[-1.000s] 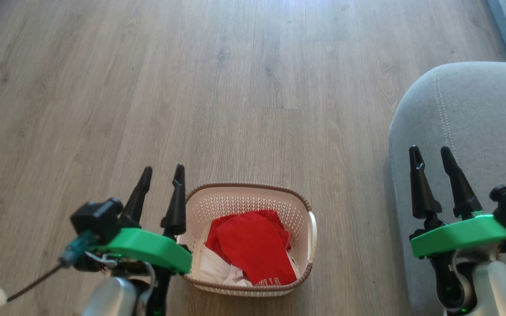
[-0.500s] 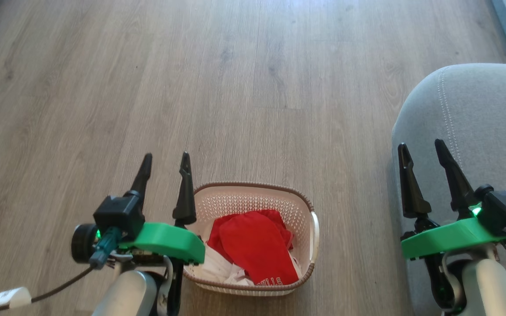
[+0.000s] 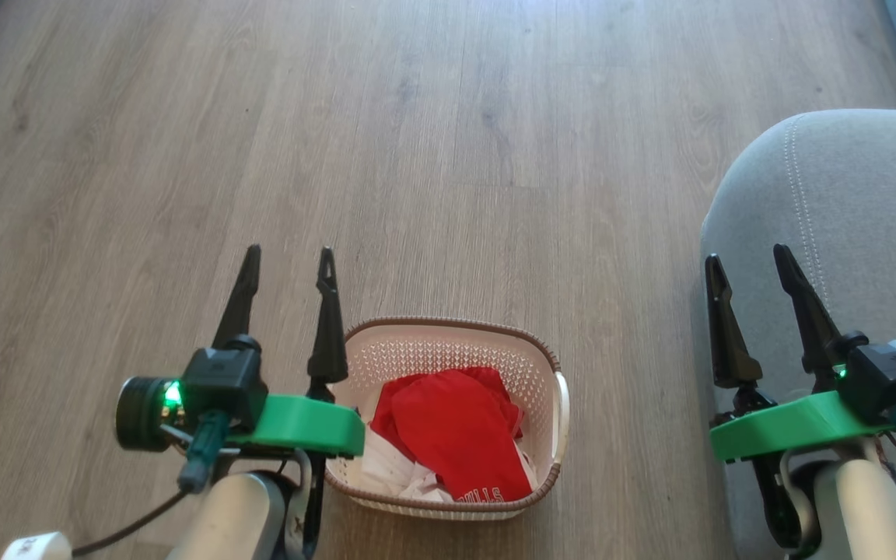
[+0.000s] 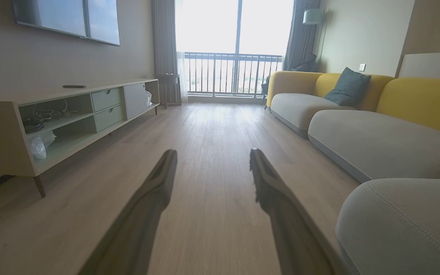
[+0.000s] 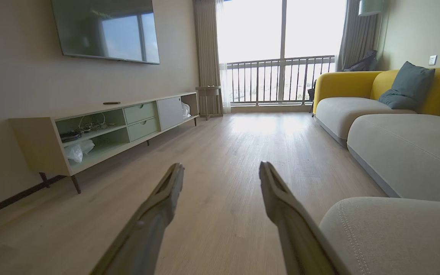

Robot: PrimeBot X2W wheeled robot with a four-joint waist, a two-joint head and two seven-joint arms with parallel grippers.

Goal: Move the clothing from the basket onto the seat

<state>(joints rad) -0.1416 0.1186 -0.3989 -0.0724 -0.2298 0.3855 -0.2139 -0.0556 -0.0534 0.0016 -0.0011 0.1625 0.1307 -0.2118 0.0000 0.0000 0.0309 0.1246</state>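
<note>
With the left end effector and right end effector open and empty, probably readying a reach, the clothing fills the basket at six o'clock, the seat at three.

We see a wood floor running to a railing behind glass, with a curtain beside it. A TV hangs above a long console. A remote lies on its top, and a plastic bag sits on its open lower shelf. A small table stands past its far end. A pillow leans on a yellow backrest.
</note>
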